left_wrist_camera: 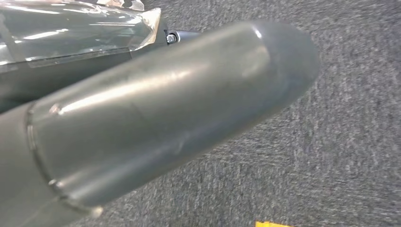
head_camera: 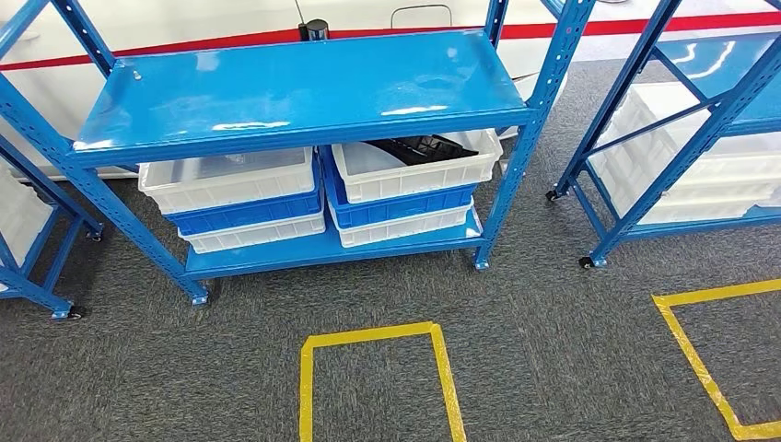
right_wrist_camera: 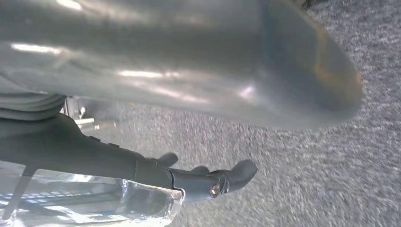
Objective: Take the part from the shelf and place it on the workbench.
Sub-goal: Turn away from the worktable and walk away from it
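Observation:
A black ribbed part (head_camera: 419, 147) lies in the upper right white bin (head_camera: 414, 177) on the lower level of the blue shelf (head_camera: 304, 87), seen in the head view. The shelf's top board is bare. My left hand (left_wrist_camera: 165, 109) hangs over grey carpet in the left wrist view, its thick grey thumb stretched out and a dark finger (left_wrist_camera: 177, 36) behind it, holding nothing. In the right wrist view my right hand (right_wrist_camera: 156, 71) also hangs above the carpet; its dark fingers (right_wrist_camera: 208, 182) reach out apart from the thumb with nothing in them.
A second stack of white and blue bins (head_camera: 230, 180) fills the shelf's left half. More blue racks stand at the left (head_camera: 28, 230) and right (head_camera: 681, 138). Yellow tape squares (head_camera: 373, 336) (head_camera: 700, 359) mark the carpet in front.

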Robot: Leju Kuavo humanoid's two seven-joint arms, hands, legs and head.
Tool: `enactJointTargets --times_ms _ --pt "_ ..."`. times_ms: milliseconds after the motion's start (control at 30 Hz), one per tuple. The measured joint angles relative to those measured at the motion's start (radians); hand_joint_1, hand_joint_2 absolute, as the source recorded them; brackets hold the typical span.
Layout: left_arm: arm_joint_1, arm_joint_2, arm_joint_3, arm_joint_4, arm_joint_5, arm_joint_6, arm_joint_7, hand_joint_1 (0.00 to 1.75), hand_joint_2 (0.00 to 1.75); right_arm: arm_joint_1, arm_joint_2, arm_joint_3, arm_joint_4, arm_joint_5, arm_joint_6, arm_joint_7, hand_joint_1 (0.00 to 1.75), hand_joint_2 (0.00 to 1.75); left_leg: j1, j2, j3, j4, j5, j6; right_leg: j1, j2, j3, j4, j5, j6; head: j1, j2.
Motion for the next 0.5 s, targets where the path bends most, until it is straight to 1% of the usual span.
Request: enactJointTargets --times_ms 33,67,100,133,167,200,233,267,300,333,367,400,433,467,500 --pt "0.000 0.003 0.000 0.000 0.000 -0.001 0.002 0.00 0.00 -0.001 0.000 0.000 0.000 0.001 -0.001 -0.003 0.00 0.00 0.000 0.015 -0.004 0.010 -0.007 -0.006 -0.002 -0.008 0.004 -0.005 0.002 -0.007 -0.001 0.000" --pt "-0.001 0.006 0.001 0.000 0.000 -0.002 0.004 0.00 0.00 -0.001 0.000 0.000 0.000 0.002 -0.002 -0.006 0.00 0.00 0.001 0.037 -0.015 0.037 -0.025 -0.013 -0.006 -0.017 0.008 -0.009 0.002 -0.012 -0.003 0.000" --pt "-0.004 0.009 0.001 0.000 -0.001 -0.004 0.005 0.00 0.00 0.000 0.001 0.000 0.000 0.002 -0.003 -0.009 0.00 0.00 0.004 0.064 -0.037 0.084 -0.051 -0.020 -0.008 -0.027 0.013 -0.012 0.002 -0.017 -0.006 0.000" --pt "-0.006 0.010 0.001 0.000 -0.001 -0.006 0.006 0.00 0.00 0.002 0.000 0.000 0.000 0.001 -0.005 -0.012 0.00 0.00 0.008 0.085 -0.068 0.145 -0.082 -0.028 -0.007 -0.037 0.016 -0.013 -0.001 -0.021 -0.008 0.000" --pt "-0.008 0.012 0.001 0.000 -0.002 -0.008 0.006 0.00 0.00 0.003 0.000 0.000 0.000 0.001 -0.006 -0.014 0.00 0.00 0.015 0.095 -0.103 0.209 -0.109 -0.036 -0.007 -0.048 0.019 -0.013 -0.004 -0.024 -0.009 0.000" --pt "-0.009 0.013 0.002 0.000 -0.002 -0.009 0.007 0.00 0.00 0.004 0.000 -0.001 0.000 0.001 -0.007 -0.016 0.00 0.00 0.021 0.099 -0.130 0.253 -0.120 -0.042 -0.008 -0.058 0.020 -0.013 -0.006 -0.024 -0.009 0.000" --pt "-0.008 0.014 0.002 0.000 -0.003 -0.009 0.008 0.00 0.00 0.004 0.000 -0.001 0.000 0.001 -0.008 -0.018 0.00 0.00 0.026 0.103 -0.142 0.265 -0.113 -0.047 -0.009 -0.068 0.022 -0.013 -0.008 -0.023 -0.009 0.000" --pt "-0.008 0.016 0.002 0.000 -0.003 -0.009 0.009 0.00 0.00 0.004 0.000 -0.001 0.000 0.001 -0.008 -0.020 0.00 0.00 0.031 0.108 -0.134 0.239 -0.088 -0.050 -0.011 -0.076 0.025 -0.013 -0.011 -0.021 -0.009 0.000" --pt "-0.008 0.017 0.002 0.000 -0.004 -0.010 0.010 0.00 0.00 0.003 0.000 -0.001 0.000 0.001 -0.008 -0.022 0.00 0.00 0.034 0.118 -0.106 0.180 -0.051 -0.053 -0.013 -0.084 0.030 -0.012 -0.015 -0.016 -0.009 0.000" --pt "-0.009 0.018 0.002 0.000 -0.005 -0.011 0.011 0.00 0.00 0.003 0.000 -0.001 0.000 0.001 -0.009 -0.025 0.00 0.00 0.036 0.136 -0.070 0.110 -0.018 -0.055 -0.013 -0.092 0.036 -0.012 -0.020 -0.010 -0.010 0.000" --pt "-0.011 0.019 0.002 0.000 -0.006 -0.015 0.015 0.00 0.00 0.003 -0.001 -0.001 0.000 0.001 -0.009 -0.029 0.00 0.00 0.034 0.147 -0.040 0.052 0.004 -0.053 -0.012 -0.098 0.039 -0.012 -0.025 -0.003 -0.010 0.000" --pt "-0.012 0.020 0.002 0.000 -0.006 -0.023 0.022 0.00 0.00 0.002 -0.001 -0.001 0.000 0.001 -0.010 -0.033 0.00 0.00 0.032 0.155 -0.020 0.016 0.014 -0.048 -0.010 -0.102 0.041 -0.013 -0.029 0.004 -0.010 0.000" --pt "-0.013 0.021 0.002 0.000 -0.007 -0.039 0.034 0.00 0.00 0.000 -0.002 -0.002 0.000 -0.001 -0.011 -0.038 0.00 0.00 0.029 0.155 -0.013 0.003 0.012 -0.042 -0.007 -0.107 0.043 -0.014 -0.032 0.011 -0.009 0.000" --pt "-0.013 0.022 0.002 0.000 -0.010 -0.061 0.051 0.00 0.00 -0.002 -0.002 -0.004 0.000 -0.004 -0.011 -0.042 0.00 0.00 0.025 0.147 -0.014 0.004 0.011 -0.033 -0.007 -0.111 0.047 -0.016 -0.034 0.017 -0.006 0.000" --pt "-0.013 0.022 0.002 0.000 -0.017 -0.083 0.066 0.00 0.00 -0.003 -0.002 -0.007 0.000 -0.008 -0.010 -0.046 0.00 0.00 0.024 0.142 -0.013 0.002 0.012 -0.025 -0.008 -0.113 0.052 -0.018 -0.035 0.022 -0.005 0.000"
